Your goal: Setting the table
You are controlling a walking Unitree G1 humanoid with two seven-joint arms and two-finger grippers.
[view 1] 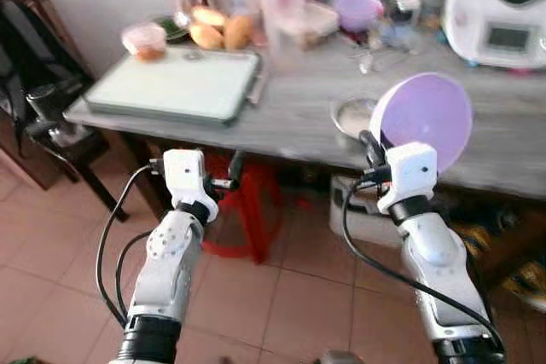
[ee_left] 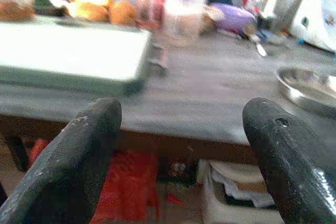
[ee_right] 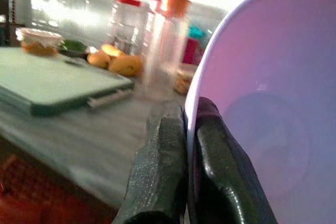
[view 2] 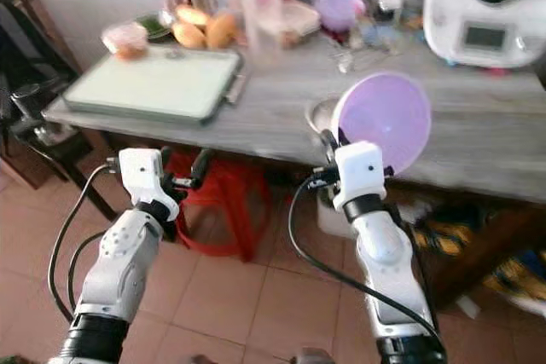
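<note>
Starting at your left, one green cutting board (view 1: 175, 84) lies flat on the grey surface (view 1: 290, 117), near its front edge, with one small tub (view 1: 144, 40) at its far corner and a few rounded orange-brown items, too blurred for you to count, just behind it. Your left pincer (ee_left: 178, 145) hangs in front of the surface edge with its two fingers (ee_left: 73, 156) spread wide and nothing between them. Under the surface you can see one red stool (view 1: 247, 210) on the tiled floor. Toward the middle, one tall clear bottle with an orange cap (ee_right: 167, 45) stands among blurred clutter at the back, and one purple bowl (view 1: 357, 9) sits near it. One shallow metal dish (ee_left: 310, 82) rests on the surface near the front. Just beside it, your right pincer (ee_right: 181, 166) is closed narrow on the rim of another purple bowl (view 1: 424, 121), held tilted up on edge above the surface front. At the far right stands one white kitchen machine (view 1: 499, 6)
</note>
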